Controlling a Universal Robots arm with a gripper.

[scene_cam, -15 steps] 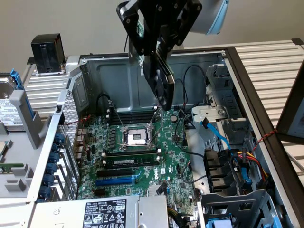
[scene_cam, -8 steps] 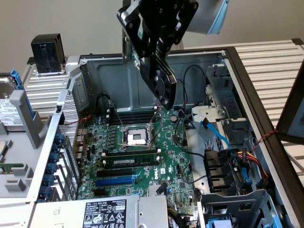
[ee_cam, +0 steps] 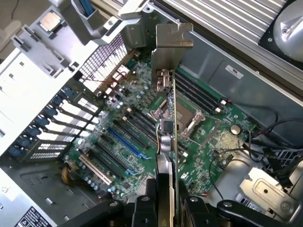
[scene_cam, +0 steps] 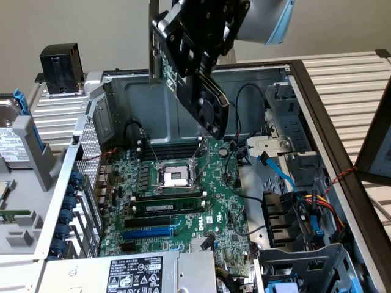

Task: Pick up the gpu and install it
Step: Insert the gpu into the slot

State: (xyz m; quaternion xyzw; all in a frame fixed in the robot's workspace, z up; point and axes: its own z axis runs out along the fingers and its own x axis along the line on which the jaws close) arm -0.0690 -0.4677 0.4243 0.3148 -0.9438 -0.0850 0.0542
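Note:
The gpu [scene_cam: 204, 97] hangs tilted above the open computer case, its black shroud and round fan facing the exterior view's right and its metal bracket [scene_cam: 154, 36] pointing up. My gripper [scene_cam: 198, 43] is shut on its upper part. In the wrist view the gpu [ee_cam: 169, 142] is thin and edge-on, its bracket [ee_cam: 173, 45] at the far end and my gripper [ee_cam: 168, 210] clamped on either side of it. It hovers over the motherboard [scene_cam: 214, 207], above the CPU socket [scene_cam: 174, 177]. The blue expansion slot [scene_cam: 148, 232] [ee_cam: 127, 142] lies nearer the case's slotted wall.
A long memory stick [scene_cam: 168, 207] sits in a slot beside the socket. A black boxy block [scene_cam: 61, 67] stands on the slatted table outside the case, a hard drive [scene_cam: 9, 137] beside it. Cables [scene_cam: 317, 210] and drive cages [scene_cam: 299, 250] crowd the exterior view's right.

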